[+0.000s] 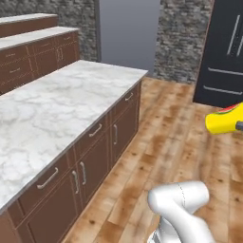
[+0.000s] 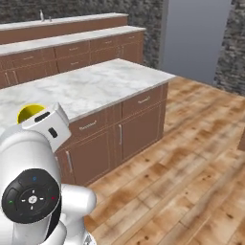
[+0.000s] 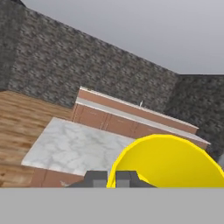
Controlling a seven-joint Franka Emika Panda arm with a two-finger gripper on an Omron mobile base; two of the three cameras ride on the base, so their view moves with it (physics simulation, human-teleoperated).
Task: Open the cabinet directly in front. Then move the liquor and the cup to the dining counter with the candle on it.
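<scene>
My gripper (image 3: 111,179) is shut on the rim of the yellow cup (image 3: 168,162), whose round mouth bulks large in the hand view. In the left base view the cup (image 1: 222,118) hangs on its side in the air at the right edge, red-orange mark up, above the wooden floor. From the right base view a slice of the cup (image 2: 28,113) peeks out behind my white hand (image 2: 49,122). A white grey-veined marble counter (image 1: 52,109) on brown doors and drawers lies ahead and left; I cannot tell whether it is the dining counter. The liquor, candle and cabinet are out of view.
A black fridge (image 1: 223,52) stands at the far right and a grey doorway (image 1: 128,33) in the stone wall behind. Brown stepped counters with drawers (image 2: 72,48) run along the back. Wooden floor (image 2: 191,158) lies open to the right of the marble counter.
</scene>
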